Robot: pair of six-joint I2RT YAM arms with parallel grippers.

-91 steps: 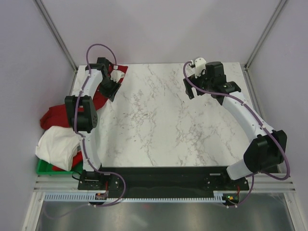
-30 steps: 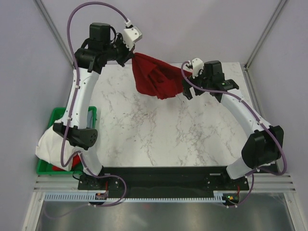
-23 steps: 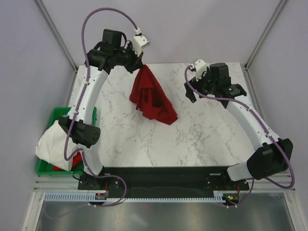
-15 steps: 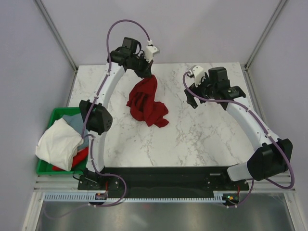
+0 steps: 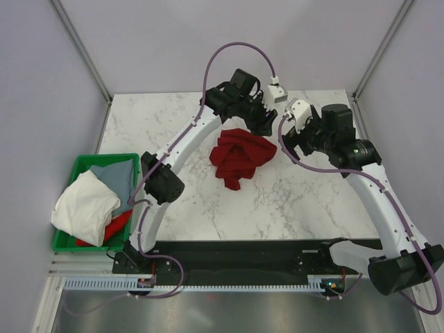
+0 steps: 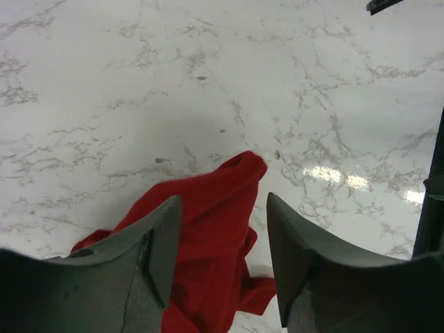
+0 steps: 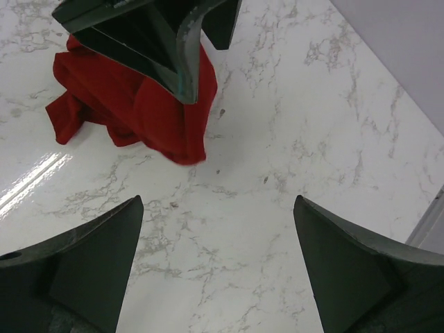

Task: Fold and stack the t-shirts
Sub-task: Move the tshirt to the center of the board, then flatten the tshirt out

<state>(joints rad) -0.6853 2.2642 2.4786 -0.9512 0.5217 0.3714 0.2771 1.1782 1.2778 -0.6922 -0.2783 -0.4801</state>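
Green plastic bin (image 5: 82, 162) is seen at the left edge of the worktop (image 5: 166, 125), filled with a white t-shirt (image 5: 87, 207), a grey t-shirt (image 5: 119, 177) and a red t-shirt (image 5: 118, 223). Mid-worktop, the dark red t-shirt (image 5: 241, 156) is heaped, crumpled. Just above it the left gripper (image 6: 223, 208) is held with jaws parted, nothing clasped. The right gripper (image 7: 218, 208) is spread wide, empty.

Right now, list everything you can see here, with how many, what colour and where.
dark red t-shirt: one, dark red, crumpled on the table
white t-shirt: one, white, draped over the bin's near-left corner
grey t-shirt: one, grey, in the bin
red t-shirt: one, red, in the bin beneath the white
bin: one, green, at the near left
table: one, white marble
left hand: one, dark, open above the dark red t-shirt
right hand: one, dark, open beside it
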